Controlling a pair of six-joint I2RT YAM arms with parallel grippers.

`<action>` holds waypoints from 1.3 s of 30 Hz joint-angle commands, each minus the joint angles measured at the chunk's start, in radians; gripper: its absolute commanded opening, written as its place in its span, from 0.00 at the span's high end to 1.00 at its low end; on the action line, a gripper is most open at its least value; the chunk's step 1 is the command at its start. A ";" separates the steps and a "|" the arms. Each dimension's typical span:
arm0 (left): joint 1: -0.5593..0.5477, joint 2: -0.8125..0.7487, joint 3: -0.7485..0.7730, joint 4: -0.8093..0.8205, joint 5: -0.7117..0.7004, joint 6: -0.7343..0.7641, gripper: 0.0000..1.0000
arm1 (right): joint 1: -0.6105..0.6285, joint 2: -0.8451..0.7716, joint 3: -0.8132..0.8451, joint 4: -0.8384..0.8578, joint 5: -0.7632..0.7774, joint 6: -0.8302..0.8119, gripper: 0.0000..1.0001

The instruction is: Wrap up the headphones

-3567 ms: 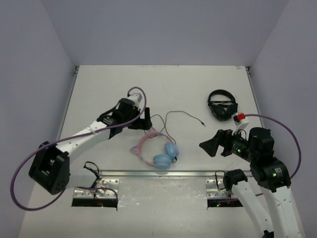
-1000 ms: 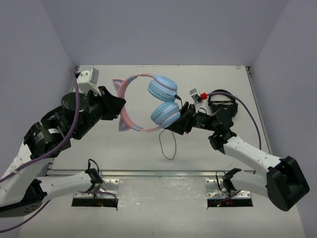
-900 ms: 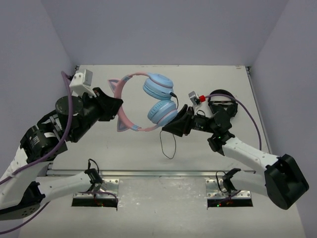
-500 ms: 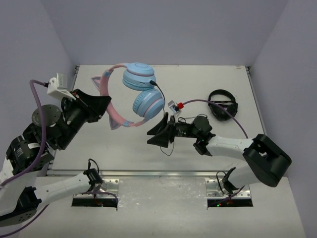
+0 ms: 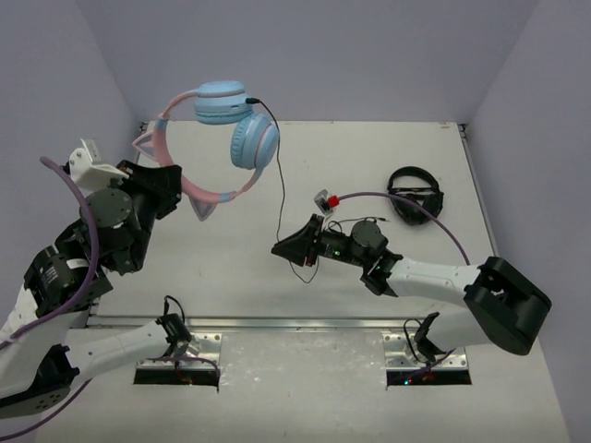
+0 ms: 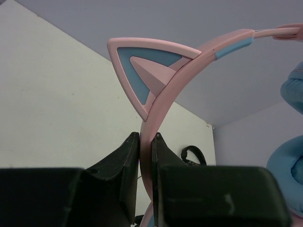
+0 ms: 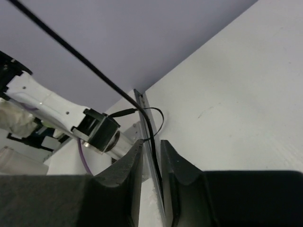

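The headphones (image 5: 226, 120) hang high over the table's left side, with the pink headband (image 6: 189, 61) arched, a cat ear (image 6: 142, 66) beside my grip and the two light-blue ear cups (image 5: 252, 140) stacked at the top. My left gripper (image 6: 146, 142) is shut on the headband just below that ear. From the upper cup the thin black cable (image 5: 280, 185) drops to the table. My right gripper (image 5: 279, 249) sits low at mid-table with the cable (image 7: 71, 52) running between its fingers (image 7: 150, 142). The jaws stand a narrow gap apart, wider than the cable.
All-black headphones (image 5: 414, 196) lie on the table at the right, also seen past my left fingers (image 6: 191, 153). A loose cable loop (image 5: 300, 272) lies near the front metal rail (image 5: 305, 323). Walls close in the table at the back and both sides.
My left arm has raised the headphones up and to the left. My right gripper has moved left to the cable, at about the same height, and its jaws have narrowed around it.
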 commanded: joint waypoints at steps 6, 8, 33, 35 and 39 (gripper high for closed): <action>-0.008 0.048 -0.050 0.085 -0.169 -0.173 1.00 | 0.121 -0.129 0.076 -0.310 0.256 -0.235 0.66; -0.007 0.068 -0.044 0.078 -0.134 -0.168 1.00 | 0.120 -0.137 0.081 -0.327 0.259 -0.253 0.66; -0.007 -0.027 -0.113 0.093 0.175 -0.075 0.99 | 0.036 -0.166 0.375 -0.605 0.364 -0.492 0.59; -0.008 -0.036 -0.102 0.096 0.202 -0.084 1.00 | 0.036 -0.149 0.374 -0.553 0.307 -0.492 0.79; -0.008 -0.086 -0.136 0.156 0.312 -0.136 1.00 | 0.034 -0.134 0.315 -0.405 0.274 -0.465 0.85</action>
